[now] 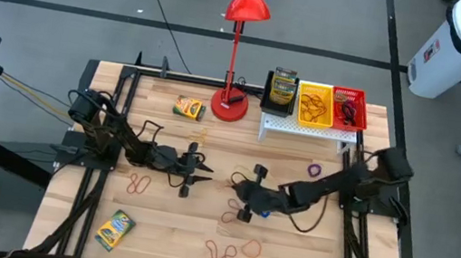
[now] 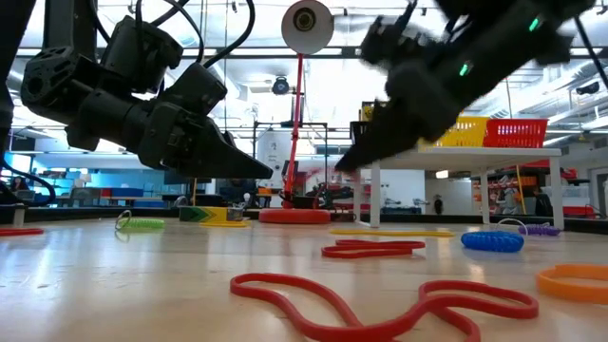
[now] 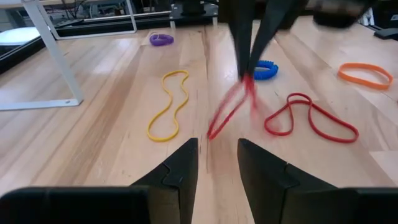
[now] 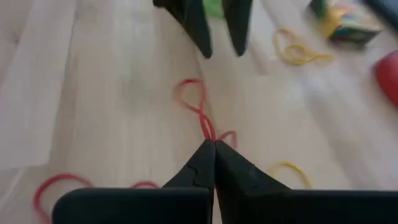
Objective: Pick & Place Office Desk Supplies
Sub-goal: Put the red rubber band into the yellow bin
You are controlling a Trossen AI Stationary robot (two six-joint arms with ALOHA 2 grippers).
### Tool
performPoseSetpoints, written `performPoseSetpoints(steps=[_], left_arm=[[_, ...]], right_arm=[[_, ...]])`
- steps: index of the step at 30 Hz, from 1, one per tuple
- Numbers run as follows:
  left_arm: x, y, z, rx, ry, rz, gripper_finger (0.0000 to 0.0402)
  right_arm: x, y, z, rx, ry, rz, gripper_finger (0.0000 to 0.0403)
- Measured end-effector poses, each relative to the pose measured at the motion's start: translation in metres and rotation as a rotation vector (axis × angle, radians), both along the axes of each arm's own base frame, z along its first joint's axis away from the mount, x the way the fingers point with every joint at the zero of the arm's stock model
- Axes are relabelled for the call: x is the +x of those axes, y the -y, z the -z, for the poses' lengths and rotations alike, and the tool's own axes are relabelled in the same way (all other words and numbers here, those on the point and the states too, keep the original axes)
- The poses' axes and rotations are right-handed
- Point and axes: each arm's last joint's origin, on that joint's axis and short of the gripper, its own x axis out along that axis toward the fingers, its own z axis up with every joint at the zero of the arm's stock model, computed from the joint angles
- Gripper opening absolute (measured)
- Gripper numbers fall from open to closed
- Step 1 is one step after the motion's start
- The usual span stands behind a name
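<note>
My right gripper (image 4: 214,148) is shut on a thin red rubber band (image 4: 191,99) near the middle of the table. My left gripper (image 3: 217,165) faces it from the table's left, open, with nothing between its fingers. Other loops lie flat on the wood: a red one (image 3: 311,118), a yellow one (image 3: 168,106), an orange one (image 3: 367,74), a purple one (image 3: 160,40) and a blue coil (image 3: 265,70). Crayon boxes lie at the back (image 1: 188,107) and at the near left (image 1: 115,229). Black (image 1: 283,91), yellow (image 1: 315,103) and red (image 1: 349,108) mesh bins stand on a white shelf. My right gripper pinches one end of the red rubber band (image 3: 247,81) between its two fingertips (image 3: 239,43). The fingers slant down from the table's right side. The band hangs slack below them toward my left gripper; whether its lower end (image 3: 214,132) rests on the wood I cannot tell.
A tall red desk lamp (image 1: 231,102) stands at the back centre, its base beside the white shelf (image 1: 308,128). More loops (image 1: 140,183) lie near the table's front edge (image 1: 231,250) and under the left arm.
</note>
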Motion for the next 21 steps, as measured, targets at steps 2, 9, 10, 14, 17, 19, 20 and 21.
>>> performPoseSetpoints(steps=[2,9,10,14,17,19,20,21], left_arm=[[0.000,0.000,0.000,-0.002,0.000,0.000,0.0119],[0.000,0.000,0.000,-0.011,0.000,-0.003,0.0119],[0.000,0.000,0.000,-0.010,0.000,-0.003,0.0119],[0.000,0.000,0.000,-0.010,0.000,-0.003,0.0119],[0.000,0.000,0.000,-0.010,-0.001,-0.003,0.0119],[0.000,0.000,0.000,-0.010,-0.001,-0.003,0.0119],[0.000,0.000,0.000,-0.010,-0.001,-0.003,0.0119],[0.000,0.000,0.000,-0.010,-0.001,-0.003,0.0119]], right_arm=[[-0.006,-0.004,-0.013,-0.022,0.020,0.010,0.0007],[-0.041,-0.008,-0.069,-0.151,0.109,0.092,0.0003],[-0.048,-0.006,-0.079,-0.168,0.125,0.113,0.0003],[-0.075,0.009,-0.118,-0.226,0.212,0.225,0.0004],[-0.095,0.027,-0.142,-0.298,0.256,0.333,0.0002],[-0.108,0.043,-0.154,-0.332,0.271,0.413,0.0002],[-0.113,0.052,-0.160,-0.337,0.284,0.463,0.0002],[-0.118,0.063,-0.165,-0.343,0.292,0.510,0.0002]])
